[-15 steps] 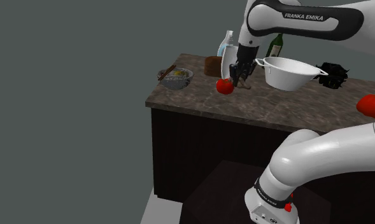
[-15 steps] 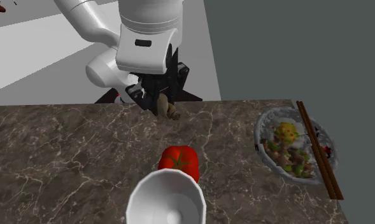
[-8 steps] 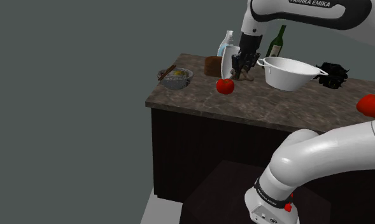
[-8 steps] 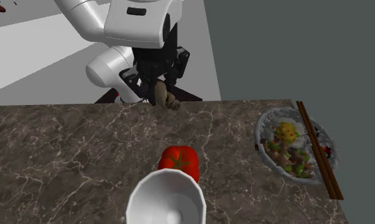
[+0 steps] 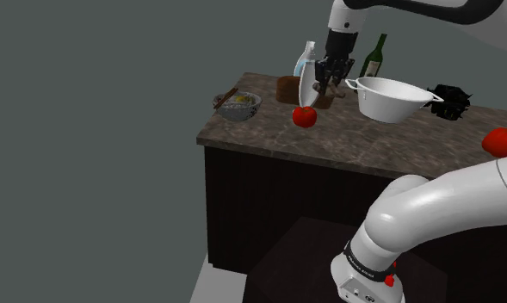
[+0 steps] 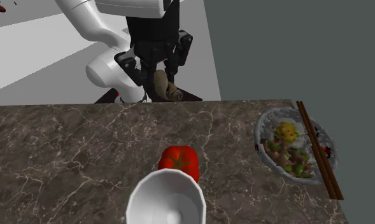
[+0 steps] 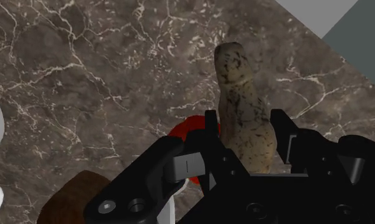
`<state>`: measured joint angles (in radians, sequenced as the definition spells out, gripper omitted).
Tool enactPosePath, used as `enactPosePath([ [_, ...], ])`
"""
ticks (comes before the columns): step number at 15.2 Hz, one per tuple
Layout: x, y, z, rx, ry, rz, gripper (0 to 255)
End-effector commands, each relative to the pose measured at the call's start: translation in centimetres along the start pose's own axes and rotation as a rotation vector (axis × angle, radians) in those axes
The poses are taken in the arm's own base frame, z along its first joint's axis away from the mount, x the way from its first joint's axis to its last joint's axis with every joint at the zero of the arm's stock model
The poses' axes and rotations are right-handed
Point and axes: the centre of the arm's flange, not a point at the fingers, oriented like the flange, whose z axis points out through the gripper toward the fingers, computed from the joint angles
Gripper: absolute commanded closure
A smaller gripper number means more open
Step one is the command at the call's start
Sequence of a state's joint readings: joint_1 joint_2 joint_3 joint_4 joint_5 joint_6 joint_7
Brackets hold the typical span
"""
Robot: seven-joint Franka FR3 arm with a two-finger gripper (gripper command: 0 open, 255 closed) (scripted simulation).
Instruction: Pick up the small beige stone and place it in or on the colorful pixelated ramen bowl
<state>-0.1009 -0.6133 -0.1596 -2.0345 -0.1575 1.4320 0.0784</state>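
My gripper [image 6: 160, 75] is shut on the small beige speckled stone [image 6: 166, 86] and holds it in the air above the dark marble counter [image 6: 65, 159]. In the wrist view the stone [image 7: 242, 111] stands clasped between the two black fingers of the gripper [image 7: 245, 137], with the counter far below. In the shoulder view the gripper [image 5: 329, 79] hangs above the red tomato [image 5: 305, 117]. The ramen bowl [image 5: 240, 105] with colourful food sits at the counter's left end in that view. It lies at the second exterior view's right, where the ramen bowl [image 6: 293, 151] has brown chopsticks [image 6: 316, 149] across its rim.
The tomato [image 6: 179, 160] lies mid-counter beside a white handled pot [image 6: 165, 200]. In the shoulder view that pot [image 5: 389, 96] stands right of the gripper. Behind are a clear bottle [image 5: 307, 60], a green bottle [image 5: 374, 60], a brown block [image 5: 287, 86] and a black object [image 5: 449, 99].
The gripper has risen straight up with the stone, from just above the counter surface to well above it. Nothing else has moved.
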Motion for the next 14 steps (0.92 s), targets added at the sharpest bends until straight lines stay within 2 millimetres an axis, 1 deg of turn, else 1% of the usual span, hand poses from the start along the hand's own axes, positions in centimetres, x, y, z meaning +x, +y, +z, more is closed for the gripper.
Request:
enactPosePath([
  [1,1.6,-1.3,-0.2,0.000,-0.001,0.000,255],
  [14,15.4,-11.4,-0.7,0.000,-0.001,0.000,255],
])
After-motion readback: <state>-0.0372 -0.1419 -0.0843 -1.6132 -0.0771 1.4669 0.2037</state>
